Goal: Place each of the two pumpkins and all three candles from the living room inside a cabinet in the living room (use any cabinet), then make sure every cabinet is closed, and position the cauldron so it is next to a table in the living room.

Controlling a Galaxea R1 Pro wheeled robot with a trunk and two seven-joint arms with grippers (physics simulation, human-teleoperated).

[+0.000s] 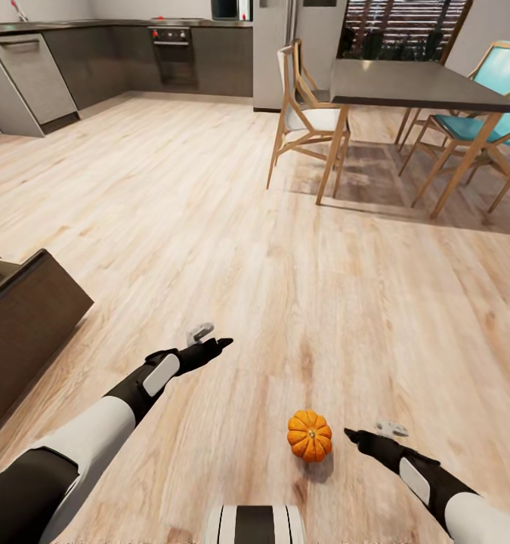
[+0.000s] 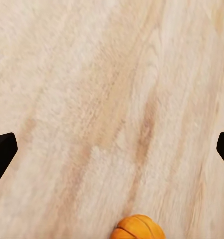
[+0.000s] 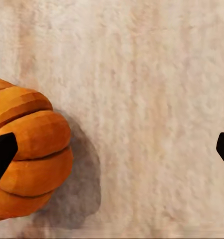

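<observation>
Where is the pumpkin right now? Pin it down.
In the head view the pumpkin sits on the wood floor low and right of centre, just beside the right gripper, apart from it.

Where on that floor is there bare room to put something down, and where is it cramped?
The widest bare patch is the wood floor between the open cabinet, the kitchen units and the dining table. There is also bare floor between the two arms, beside the left gripper. It is tight by the right gripper, where the pumpkin sits, and among the chairs.
</observation>
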